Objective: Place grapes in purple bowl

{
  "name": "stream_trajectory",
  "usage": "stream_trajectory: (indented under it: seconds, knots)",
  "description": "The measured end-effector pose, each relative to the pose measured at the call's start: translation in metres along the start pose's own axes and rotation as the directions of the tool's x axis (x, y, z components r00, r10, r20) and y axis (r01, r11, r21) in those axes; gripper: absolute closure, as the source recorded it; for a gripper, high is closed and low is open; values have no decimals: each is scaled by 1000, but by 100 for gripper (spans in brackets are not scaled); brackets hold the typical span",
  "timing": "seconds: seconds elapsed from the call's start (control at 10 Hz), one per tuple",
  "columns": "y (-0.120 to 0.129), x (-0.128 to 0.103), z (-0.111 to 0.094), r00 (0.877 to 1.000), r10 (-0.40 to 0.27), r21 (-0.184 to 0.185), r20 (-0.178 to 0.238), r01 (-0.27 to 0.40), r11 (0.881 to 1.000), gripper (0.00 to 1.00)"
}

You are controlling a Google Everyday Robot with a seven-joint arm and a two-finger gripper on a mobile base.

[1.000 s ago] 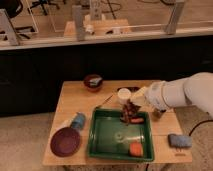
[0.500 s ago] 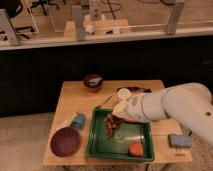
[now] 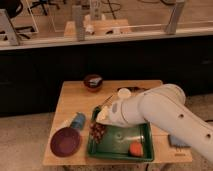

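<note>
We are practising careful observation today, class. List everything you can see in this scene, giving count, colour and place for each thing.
table: one, light wood, centre of view
tray: one, green, front middle of the table
grapes: one bunch, dark reddish, at the tray's left edge
orange fruit: one, orange, tray's front right corner
purple bowl: one, maroon-purple, front left of the table, beside the tray
blue container: one, blue, between the purple bowl and the tray
small bowl: one, dark red-brown, back of the table
white cup: one, white, behind the tray
pad: one, blue-grey, table's right edge, partly hidden
arm: one, white, reaching in from the right
gripper: one, pale, just above the grapes
</note>
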Motion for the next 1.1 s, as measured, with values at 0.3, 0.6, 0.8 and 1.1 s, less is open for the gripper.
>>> stream_trajectory:
  seconds: [0.3,0.6,0.8,1.1]
  knots:
    - [-15,-8,19,999,-24,-5,41,24,1000,100]
    - [-28,-24,32,996,-33,4,77,33,999,100]
    - [-39,-32,35,995,-40,13,87,39,999,100]
    - [-63,-41,41,993,-64,26,102,62,998,100]
